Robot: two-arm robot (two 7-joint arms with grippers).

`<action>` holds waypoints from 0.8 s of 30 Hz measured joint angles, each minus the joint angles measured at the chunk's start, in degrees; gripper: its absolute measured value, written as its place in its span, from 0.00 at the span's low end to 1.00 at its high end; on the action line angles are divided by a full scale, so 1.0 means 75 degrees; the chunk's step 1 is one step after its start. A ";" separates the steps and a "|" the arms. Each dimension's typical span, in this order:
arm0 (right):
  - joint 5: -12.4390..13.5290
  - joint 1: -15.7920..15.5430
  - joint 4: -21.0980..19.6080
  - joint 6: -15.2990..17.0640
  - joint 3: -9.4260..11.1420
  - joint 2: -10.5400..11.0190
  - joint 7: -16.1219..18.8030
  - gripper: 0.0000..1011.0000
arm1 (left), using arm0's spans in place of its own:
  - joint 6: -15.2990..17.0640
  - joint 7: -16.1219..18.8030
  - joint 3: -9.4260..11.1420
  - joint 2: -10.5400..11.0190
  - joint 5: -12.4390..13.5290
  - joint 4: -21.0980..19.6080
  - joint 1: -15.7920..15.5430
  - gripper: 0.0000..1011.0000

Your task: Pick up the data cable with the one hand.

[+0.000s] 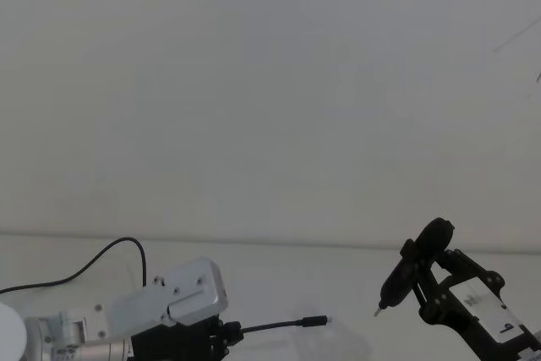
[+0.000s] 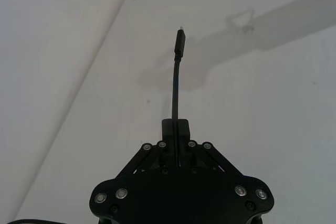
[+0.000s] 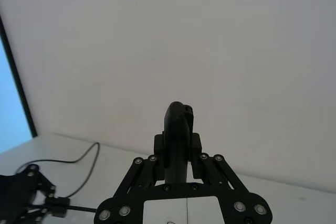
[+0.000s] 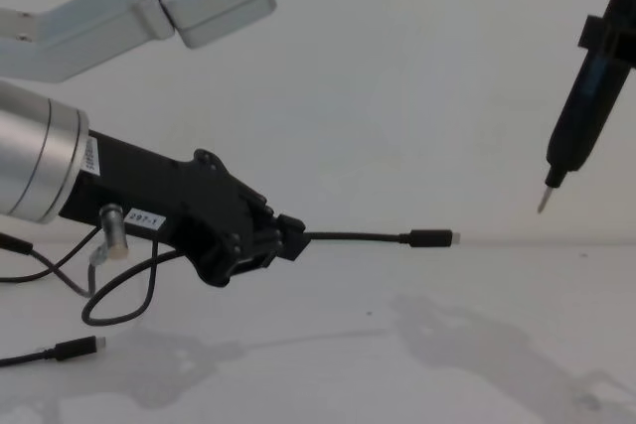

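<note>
While my left gripper (image 4: 288,235) pinches the cable (image 4: 368,237) near its plug, lifted above the table (image 4: 417,345), the stub could slip or swing. My right gripper (image 3: 178,153) clamps a pointed tool (image 4: 586,96).

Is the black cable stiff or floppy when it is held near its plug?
Probably semi-stiff over short lengths: the cable juts almost level from the left end effector. Likely floppy overall: its slack loops on the table. Seemingly light.
</note>
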 joint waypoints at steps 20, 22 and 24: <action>0.0599 0.0064 -0.0209 0.0265 -0.0047 0.0070 0.0265 0.27 | -0.0160 -0.0160 0.0069 -0.0006 -0.0368 -0.0072 -0.0130 0.05; 0.0615 0.0088 -0.0196 0.0273 -0.0067 0.0075 0.0268 0.27 | -0.0161 -0.0167 0.0083 -0.0006 -0.0383 -0.0075 -0.0139 0.05; 0.0627 0.0110 -0.0182 0.0280 -0.0080 0.0082 0.0269 0.27 | -0.0161 -0.0171 0.0103 -0.0004 -0.0399 -0.0080 -0.0156 0.05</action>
